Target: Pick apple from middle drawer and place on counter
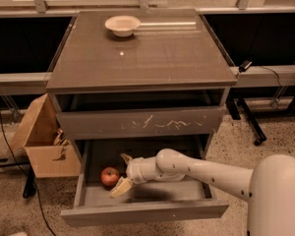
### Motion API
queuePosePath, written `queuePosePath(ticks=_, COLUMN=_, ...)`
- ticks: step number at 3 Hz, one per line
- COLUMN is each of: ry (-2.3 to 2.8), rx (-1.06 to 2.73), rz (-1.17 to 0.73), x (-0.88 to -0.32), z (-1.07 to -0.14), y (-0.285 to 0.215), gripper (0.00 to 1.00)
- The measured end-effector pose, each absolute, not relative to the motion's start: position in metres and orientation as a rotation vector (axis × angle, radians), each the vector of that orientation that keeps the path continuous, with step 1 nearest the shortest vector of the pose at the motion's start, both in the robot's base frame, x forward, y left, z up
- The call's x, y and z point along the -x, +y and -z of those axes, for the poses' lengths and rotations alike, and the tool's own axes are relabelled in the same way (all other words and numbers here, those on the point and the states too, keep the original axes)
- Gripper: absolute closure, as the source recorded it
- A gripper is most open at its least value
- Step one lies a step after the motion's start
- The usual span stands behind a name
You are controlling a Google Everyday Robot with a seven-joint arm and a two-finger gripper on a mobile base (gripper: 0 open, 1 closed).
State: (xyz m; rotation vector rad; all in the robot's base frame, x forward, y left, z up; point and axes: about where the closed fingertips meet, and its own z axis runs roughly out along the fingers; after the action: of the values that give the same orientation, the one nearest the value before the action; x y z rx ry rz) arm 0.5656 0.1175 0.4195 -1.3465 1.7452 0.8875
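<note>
The red apple lies on the floor of the open middle drawer, at its left side. My gripper reaches into the drawer from the right on a white arm and sits right beside the apple, on its right. The fingers are spread open, one above and one below, with nothing held between them. The grey-brown counter is the cabinet top above.
A cream bowl stands at the back of the counter. The scratched drawer front above the open drawer is shut. An open cardboard box sits on the floor at the cabinet's left. Cables and a table leg lie at the right.
</note>
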Motion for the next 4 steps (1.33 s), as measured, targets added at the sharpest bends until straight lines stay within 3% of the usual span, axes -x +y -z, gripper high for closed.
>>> queuePosePath(ticks=3, ry=1.803, rx=1.272, rz=-0.859, x=-0.58, z=-0.384, y=0.146, gripper=0.0)
queuePosePath(ticks=4, ry=1.803, rx=1.272, rz=-0.858, x=-0.58, z=-0.383, y=0.147, gripper=0.19)
